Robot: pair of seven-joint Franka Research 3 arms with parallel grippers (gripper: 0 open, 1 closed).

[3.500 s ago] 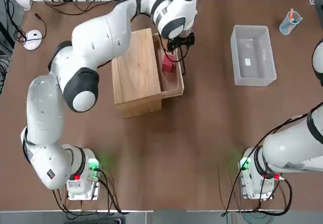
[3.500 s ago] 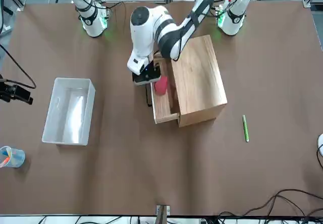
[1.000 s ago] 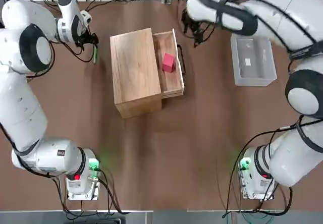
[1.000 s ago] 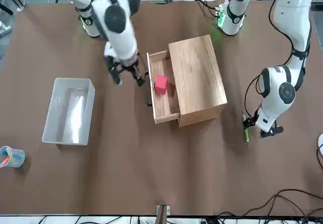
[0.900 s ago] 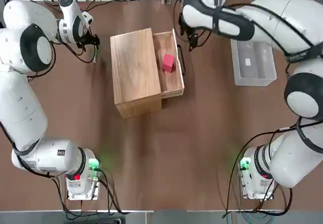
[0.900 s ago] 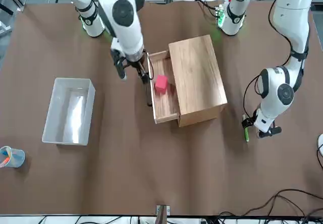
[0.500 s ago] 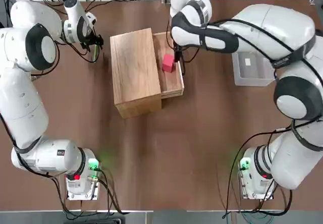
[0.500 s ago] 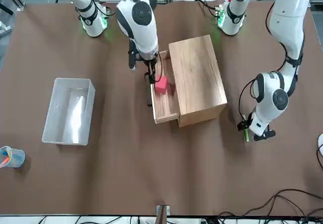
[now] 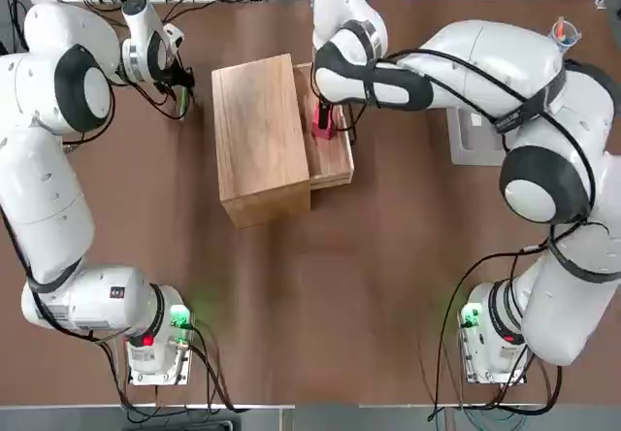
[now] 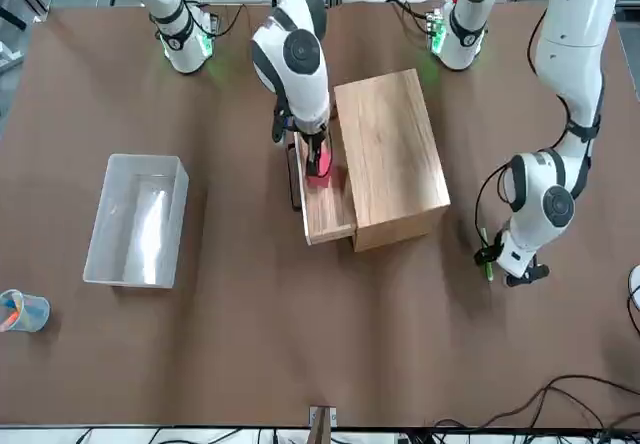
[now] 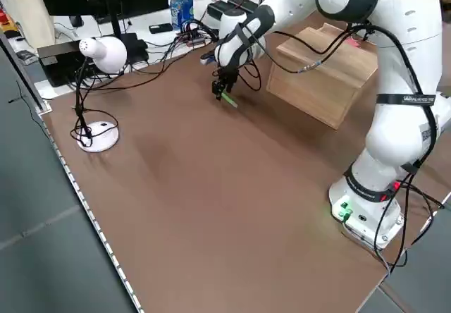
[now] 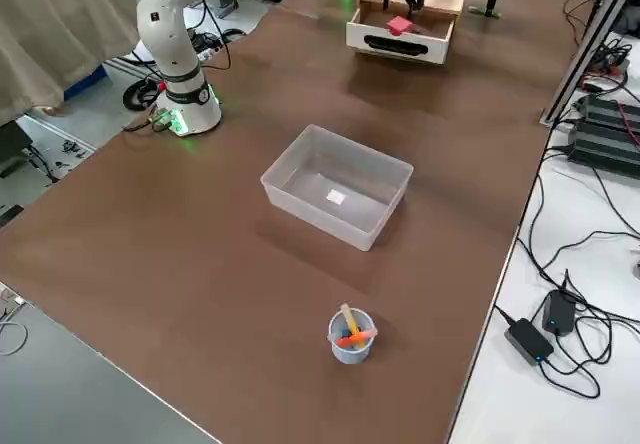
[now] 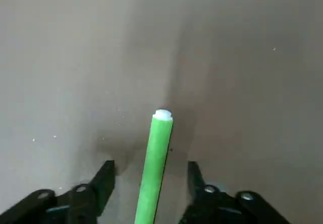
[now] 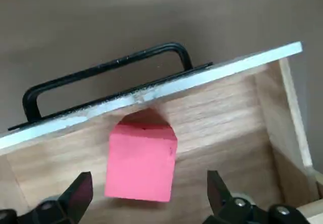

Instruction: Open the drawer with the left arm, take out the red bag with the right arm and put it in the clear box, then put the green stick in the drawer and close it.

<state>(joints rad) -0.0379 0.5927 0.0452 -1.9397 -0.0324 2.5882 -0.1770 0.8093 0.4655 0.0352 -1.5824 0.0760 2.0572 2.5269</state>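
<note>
The light-wood cabinet (image 9: 257,140) has its drawer (image 9: 333,164) pulled out, black bar handle (image 14: 101,82) showing. The red bag (image 14: 141,153) lies in the drawer (image 10: 325,214). My right gripper (image 14: 146,189) is open and above the drawer, fingers over the red bag (image 10: 320,169). The green stick (image 13: 156,158) lies flat on the table on the cabinet's closed side. My left gripper (image 13: 150,177) is open, low over it, fingers (image 13: 103,181) astride the green stick (image 11: 230,101) without touching. The clear box (image 10: 137,219) stands empty.
The right arm covers most of the clear box (image 9: 468,145) from above. A small cup with pens (image 12: 350,334) sits beyond the box near the table corner. A white lamp (image 11: 99,52) and cables lie near the left table edge. The lamp's round base rests at the table's edge.
The left arm has left the drawer and come down over the green stick. The right arm has swung in from the clear box side and dropped its open fingers around the red bag.
</note>
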